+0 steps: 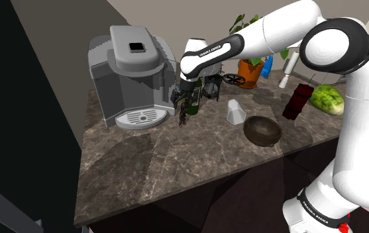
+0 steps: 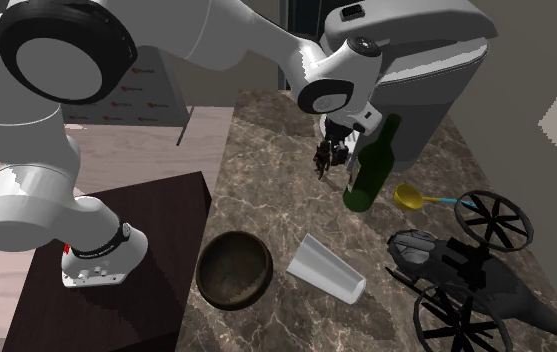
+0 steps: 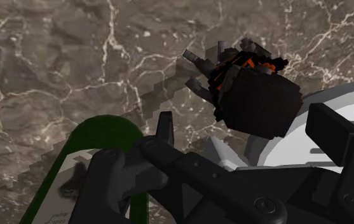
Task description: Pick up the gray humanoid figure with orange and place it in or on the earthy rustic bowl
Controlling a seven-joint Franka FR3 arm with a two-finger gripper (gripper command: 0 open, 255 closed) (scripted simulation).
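Note:
The small dark gray humanoid figure (image 1: 183, 118) with orange marks stands on the marble counter in front of the coffee machine, beside a green bottle (image 1: 193, 102). My gripper (image 1: 187, 98) hangs just above it, open. In the wrist view the figure (image 3: 248, 89) lies beyond and between the fingertips (image 3: 163, 127), which stand apart without touching it. From the second exterior view the gripper (image 2: 336, 140) sits right over the figure (image 2: 326, 160). The dark brown bowl (image 1: 262, 130) rests near the counter's front edge, on the shoulder view's right of the figure; the bowl (image 2: 234, 270) holds nothing.
A gray coffee machine (image 1: 130, 73) stands close behind the figure. The green bottle (image 2: 370, 165) is almost touching the gripper. A white cup (image 2: 326, 268) lies tipped by the bowl. A dark helicopter model (image 2: 466, 275), a yellow spoon (image 2: 411, 196), a potted plant (image 1: 249, 66) and a lettuce (image 1: 326, 99) crowd the counter.

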